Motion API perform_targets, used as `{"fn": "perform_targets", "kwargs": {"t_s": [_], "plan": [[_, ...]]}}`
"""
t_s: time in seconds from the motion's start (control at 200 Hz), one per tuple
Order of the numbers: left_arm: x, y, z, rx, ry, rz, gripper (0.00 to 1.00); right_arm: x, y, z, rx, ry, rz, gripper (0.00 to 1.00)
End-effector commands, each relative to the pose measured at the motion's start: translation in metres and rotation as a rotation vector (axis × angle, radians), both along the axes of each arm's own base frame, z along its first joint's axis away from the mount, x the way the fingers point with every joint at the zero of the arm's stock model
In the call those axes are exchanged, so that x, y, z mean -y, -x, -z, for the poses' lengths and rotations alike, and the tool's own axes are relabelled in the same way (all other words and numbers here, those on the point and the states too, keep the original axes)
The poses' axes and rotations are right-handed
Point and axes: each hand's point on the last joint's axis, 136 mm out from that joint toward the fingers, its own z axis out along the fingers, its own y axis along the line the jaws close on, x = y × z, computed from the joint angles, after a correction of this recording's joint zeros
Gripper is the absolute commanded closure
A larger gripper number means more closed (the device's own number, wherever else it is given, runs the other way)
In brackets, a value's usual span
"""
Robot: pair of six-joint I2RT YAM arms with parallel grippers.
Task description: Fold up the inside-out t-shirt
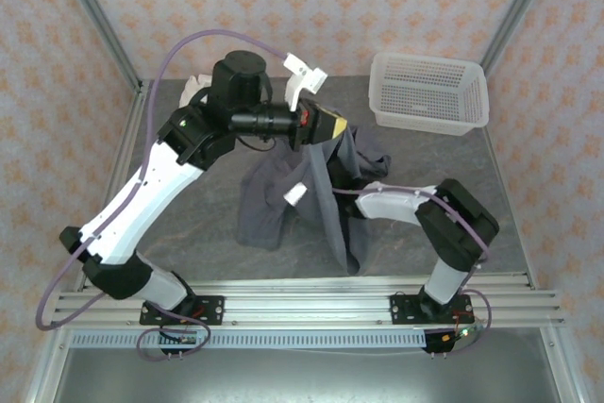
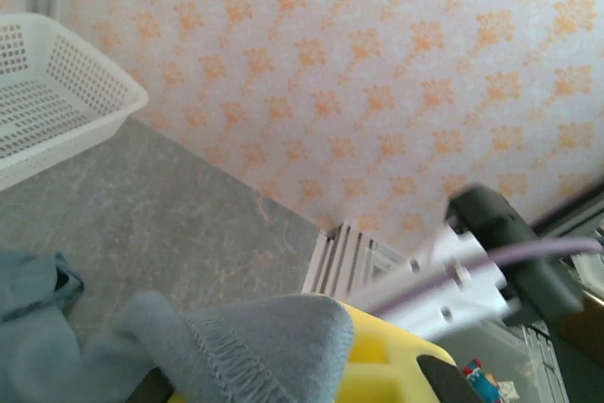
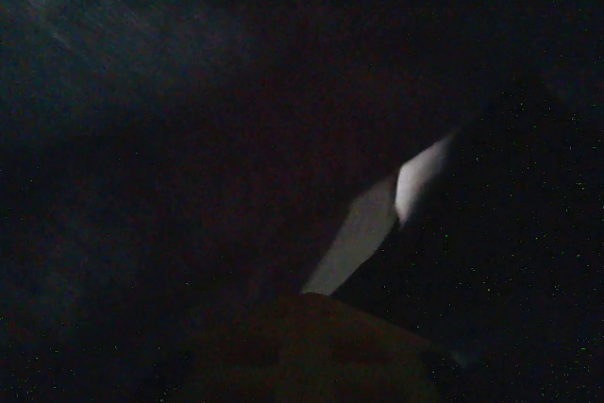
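Both clamped: left claw (image 1: 330, 127) pinches lifted t-shirt (image 1: 274, 197) hem; right claw seemingly buried, wrist view dark.

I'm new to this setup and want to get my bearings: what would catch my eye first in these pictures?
The left gripper, raised mid-table, is shut on a dark grey t-shirt that hangs from it in a crumpled drape down onto the table. The right arm reaches in under that cloth, and its wrist camera is nearly black. A white mesh basket stands at the far right corner.
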Motion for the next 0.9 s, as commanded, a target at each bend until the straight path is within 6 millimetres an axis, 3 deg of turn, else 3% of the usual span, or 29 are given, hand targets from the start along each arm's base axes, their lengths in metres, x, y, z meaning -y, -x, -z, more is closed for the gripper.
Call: {"fn": "perform_targets", "kwargs": {"t_s": [0.0,0.075,0.12,0.305,0.445,0.61,0.731,0.896], "plan": [[0.005,-0.021,-0.023,0.029,0.029,-0.087,1.00,-0.006,0.020,0.007,0.020,0.058,0.039,1.00],[0.012,-0.028,-0.025,0.016,0.039,-0.084,1.00,-0.019,0.028,0.000,0.017,0.057,-0.025,1.00],[0.020,-0.022,-0.037,0.010,0.090,-0.032,1.00,-0.022,0.027,0.000,-0.003,0.084,-0.048,1.00],[0.039,0.040,-0.108,0.170,0.230,0.170,1.00,-0.018,0.000,0.041,-0.172,0.090,-0.057,1.00],[0.037,0.060,-0.129,0.230,0.263,0.204,1.00,-0.026,-0.014,0.059,-0.220,0.161,-0.082,1.00],[0.035,0.072,-0.120,0.227,0.223,0.232,1.00,-0.027,-0.019,0.071,-0.275,0.192,-0.083,0.98],[0.032,0.080,-0.104,0.238,0.175,0.236,1.00,-0.015,-0.020,0.066,-0.267,0.223,-0.048,0.80],[0.026,0.068,-0.067,0.234,0.077,0.157,1.00,0.005,-0.003,0.064,-0.377,0.372,-0.068,0.57]]}}
